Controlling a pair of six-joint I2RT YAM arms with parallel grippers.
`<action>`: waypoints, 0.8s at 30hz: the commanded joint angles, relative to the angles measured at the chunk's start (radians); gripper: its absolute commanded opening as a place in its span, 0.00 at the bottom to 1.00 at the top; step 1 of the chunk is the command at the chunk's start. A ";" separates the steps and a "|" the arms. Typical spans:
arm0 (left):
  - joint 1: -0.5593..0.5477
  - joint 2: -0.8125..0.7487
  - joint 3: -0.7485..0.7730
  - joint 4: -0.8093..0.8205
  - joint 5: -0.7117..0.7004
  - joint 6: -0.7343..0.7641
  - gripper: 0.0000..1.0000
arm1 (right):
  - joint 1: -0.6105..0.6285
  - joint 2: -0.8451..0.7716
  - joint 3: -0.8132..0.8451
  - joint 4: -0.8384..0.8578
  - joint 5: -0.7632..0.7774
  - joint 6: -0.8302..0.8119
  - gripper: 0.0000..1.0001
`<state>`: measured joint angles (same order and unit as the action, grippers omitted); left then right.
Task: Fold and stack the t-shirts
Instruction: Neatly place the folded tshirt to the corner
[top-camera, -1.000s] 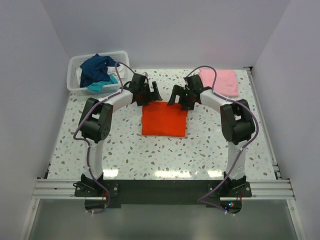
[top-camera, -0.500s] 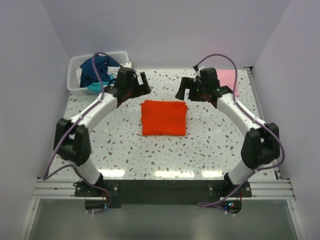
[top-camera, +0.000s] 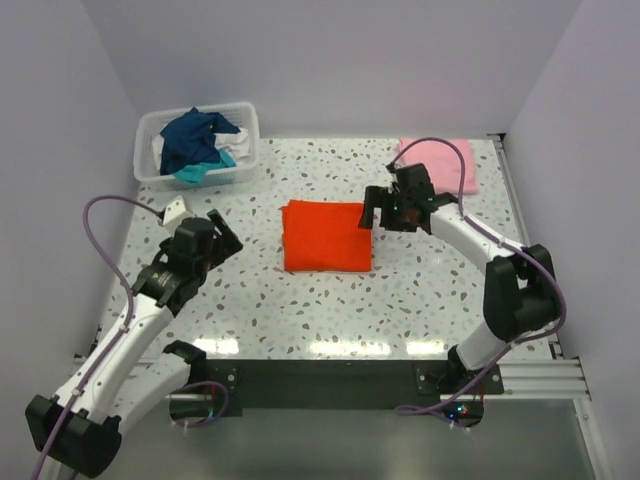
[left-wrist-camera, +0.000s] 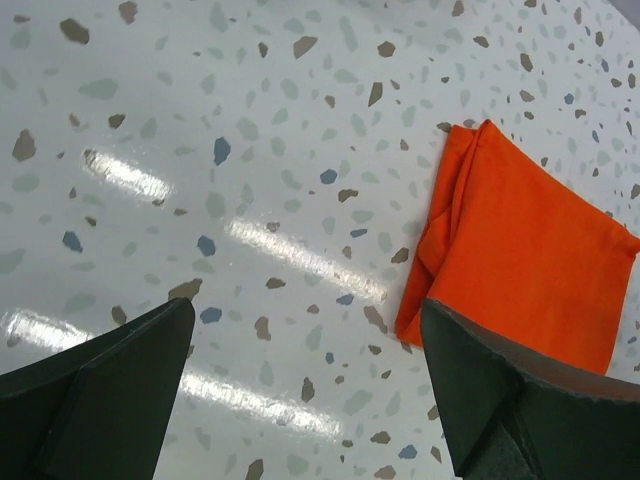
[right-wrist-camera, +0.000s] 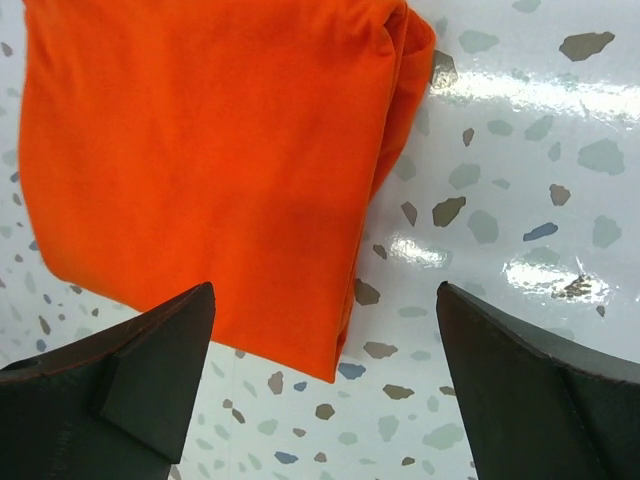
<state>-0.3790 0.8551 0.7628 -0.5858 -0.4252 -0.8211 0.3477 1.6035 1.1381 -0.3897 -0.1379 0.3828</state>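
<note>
the orange-red t-shirt (top-camera: 327, 235) lies folded in a neat rectangle in the middle of the counter (top-camera: 300, 310), the pink t-shirt (top-camera: 440, 165) lies folded at the far right corner, and more shirts (top-camera: 197, 138) are heaped in the basket (top-camera: 252, 150). the right pincer (top-camera: 372, 208) hangs spread wide and empty over the orange shirt's right edge; the left pincer (top-camera: 222, 236), also wide open and empty, sits well off to the left. the risk, as i judge it, is in the lift: a one-sided pinch on those layered edges could catch only the top layer, so the fold spills open, or the cloth drags and lands skewed on the pink one
</note>
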 joint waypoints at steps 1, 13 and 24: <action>0.006 -0.076 -0.033 -0.106 -0.073 -0.115 1.00 | 0.028 0.053 0.031 0.008 0.034 -0.015 0.95; 0.006 -0.088 -0.042 -0.174 -0.070 -0.164 1.00 | 0.114 0.239 0.094 0.020 0.169 0.016 0.75; 0.006 -0.071 -0.039 -0.170 -0.080 -0.168 1.00 | 0.137 0.351 0.155 0.037 0.184 -0.016 0.52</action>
<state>-0.3790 0.7853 0.7216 -0.7490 -0.4709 -0.9688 0.4747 1.9148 1.2556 -0.3862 0.0097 0.3859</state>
